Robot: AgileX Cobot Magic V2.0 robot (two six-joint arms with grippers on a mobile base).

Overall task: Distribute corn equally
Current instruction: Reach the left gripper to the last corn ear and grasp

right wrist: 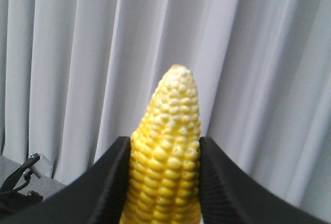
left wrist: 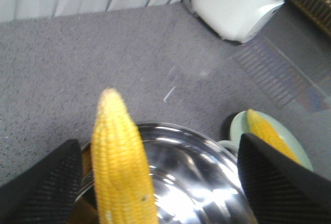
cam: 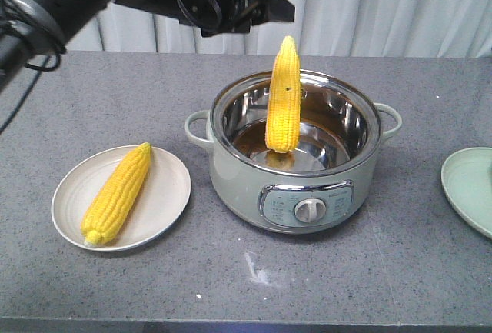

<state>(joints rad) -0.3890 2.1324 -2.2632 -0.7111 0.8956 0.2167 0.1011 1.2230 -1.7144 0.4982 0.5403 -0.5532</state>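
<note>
Corn: four cobs seen.
- Pot cob (cam: 283, 98): stands near upright in pot (cam: 231, 164), butt on the steel floor, tip up. It appears to lean on the rim at 12 o'clock.
- Plate cob (cam: 118, 194): lies flat on plate (cam: 165, 194), at 8 o'clock from the pot.
- Held cob (right wrist: 168, 172): pinched tip-up in right gripper (right wrist: 164, 144), both fingers pressed to its flanks. This gripper is outside the front view.

Left gripper (cam: 277, 8): above the pot at 12 o'clock. Wrist view shows its jaws spread wide either side of the pot cob, touching nothing.

Handling, judged:
- Cob is stiff, moderate weight, round, so it rolls once laid down.
- Kernel rows give bite; the taper would let a pinch slide toward the tip.
- Best taken across the thick middle, below the taper.
- The butt on polished steel may skid if nudged.

Surface: matte grey speckled counter, white scuff at 6 o'clock from the pot.

Room: green plate (cam: 469, 187) at 4 o'clock, cut by the frame, a cob on it in the left wrist view. Pale curtain behind.
</note>
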